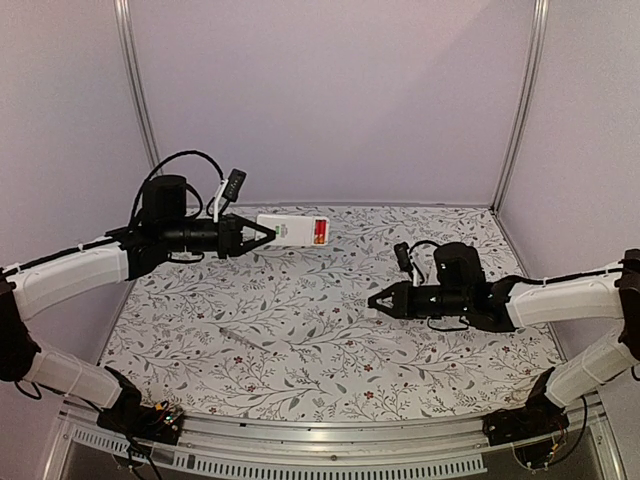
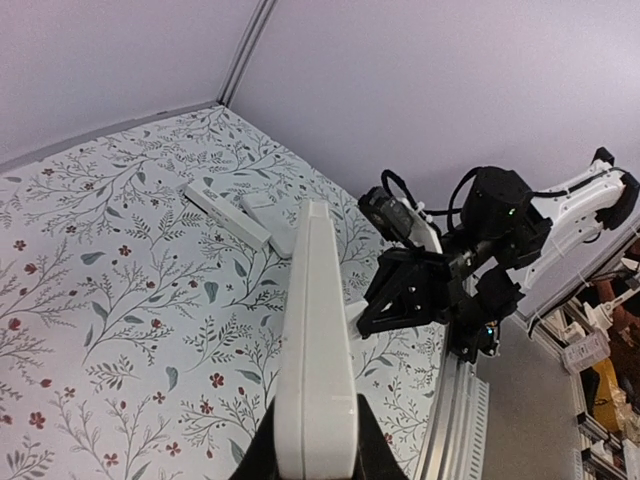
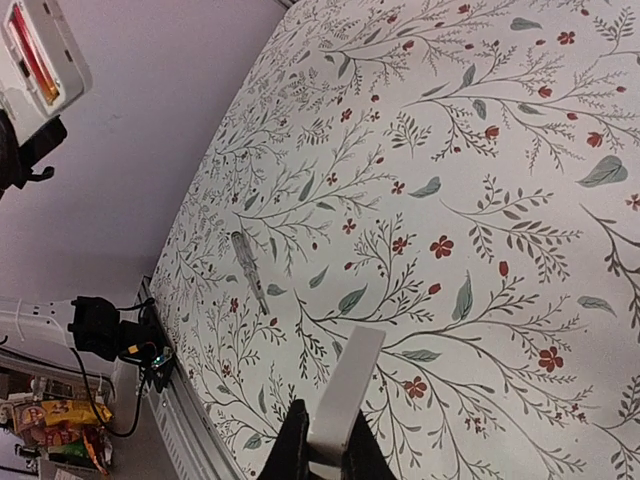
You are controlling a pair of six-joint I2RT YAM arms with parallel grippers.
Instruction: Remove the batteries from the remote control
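The left end effector [image 1: 266, 236] was clenched on one short end of a white remote control [image 1: 288, 231], holding it roughly level in the air above the floral counter [image 1: 300, 330]. This probably kept the open battery bay, at the end farthest from its fingertips, turned toward the other arm. Red batteries sat in that bay, not yet taken out. The right end effector [image 1: 377, 298] was shut on a thin white panel [image 3: 345, 395], most likely the battery cover, and hung low over the counter, with the remote well apart from it, up and across. Ahead of the left end effector, two white oblong pieces [image 2: 225, 213] [image 2: 268, 222] lay just beside each other on the counter; what they were could not be told. Bare patterned counter spread between the two end effectors and below the right one, seemingly room enough to put the panel down. The back wall [image 1: 330, 100] stood close beyond the remote.
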